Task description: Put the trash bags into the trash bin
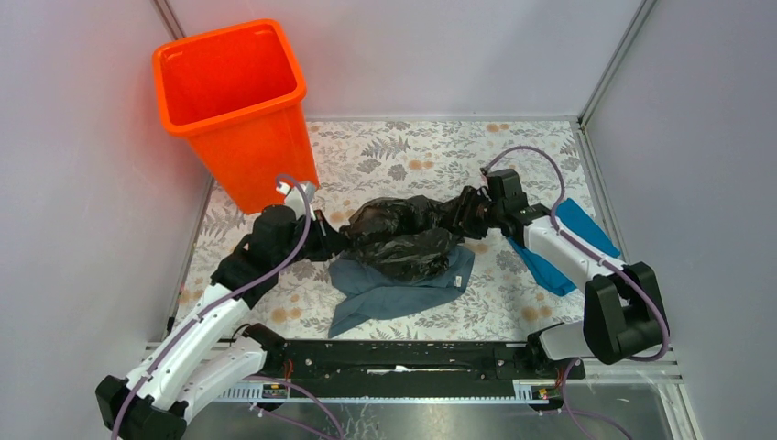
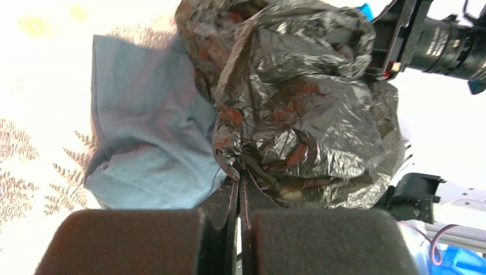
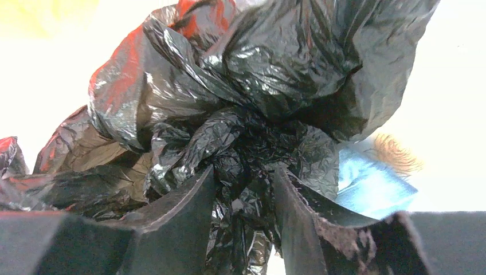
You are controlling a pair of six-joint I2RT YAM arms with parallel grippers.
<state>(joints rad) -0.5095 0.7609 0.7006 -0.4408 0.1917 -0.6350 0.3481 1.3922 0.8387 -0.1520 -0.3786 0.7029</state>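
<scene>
The black trash bag (image 1: pixel 403 234) lies bunched in the middle of the table, partly over a grey cloth. My left gripper (image 1: pixel 332 240) is at its left end, jaws pressed together on a thin edge of the bag (image 2: pixel 286 109). My right gripper (image 1: pixel 465 214) is at its right end, opening around a thick gathered wad of the bag (image 3: pixel 246 114) that fills the gap between the fingers (image 3: pixel 189 212). The orange trash bin (image 1: pixel 234 101) stands upright at the back left, behind my left arm, with nothing seen inside it.
A grey cloth (image 1: pixel 394 289) lies under the bag and spreads toward the near edge; it also shows in the left wrist view (image 2: pixel 149 132). A blue folded cloth (image 1: pixel 568 243) lies under my right arm. Grey walls close in the left, back and right.
</scene>
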